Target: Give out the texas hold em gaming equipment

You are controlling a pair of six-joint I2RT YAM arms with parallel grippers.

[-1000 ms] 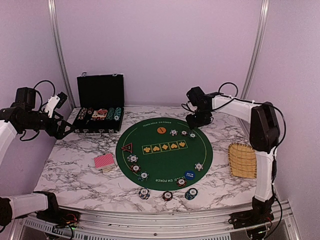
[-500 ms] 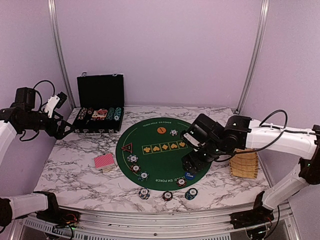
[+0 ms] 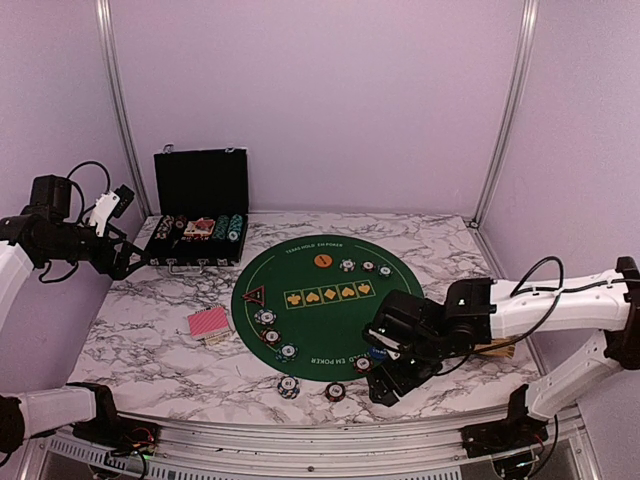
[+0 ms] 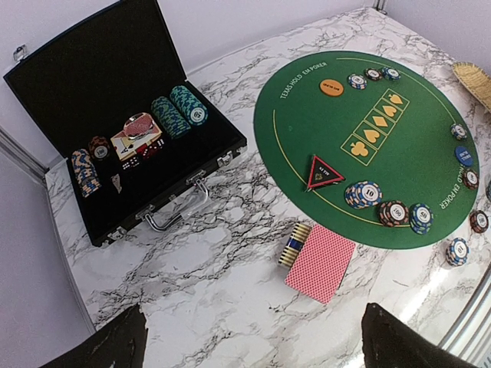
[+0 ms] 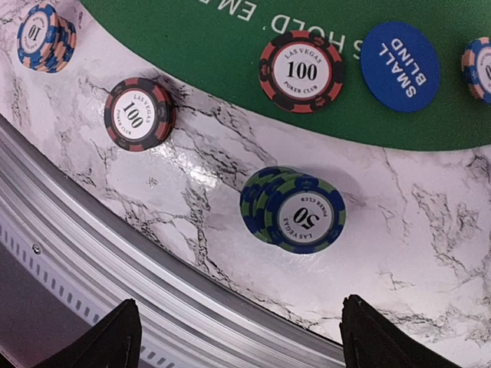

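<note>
My right gripper is released, nothing between its fingers, and hangs over a blue-and-green 50 chip stack on the marble table, just off the near edge of the green mat. A red-black 100 chip and the blue small-blind button lie close by. My left gripper is spread wide and empty above the table's left side, with the red-backed cards below it beside the mat.

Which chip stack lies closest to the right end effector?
The blue-green stack marked 50, centred ahead of the right end effector; both red-black 100 chips lie farther away.
</note>
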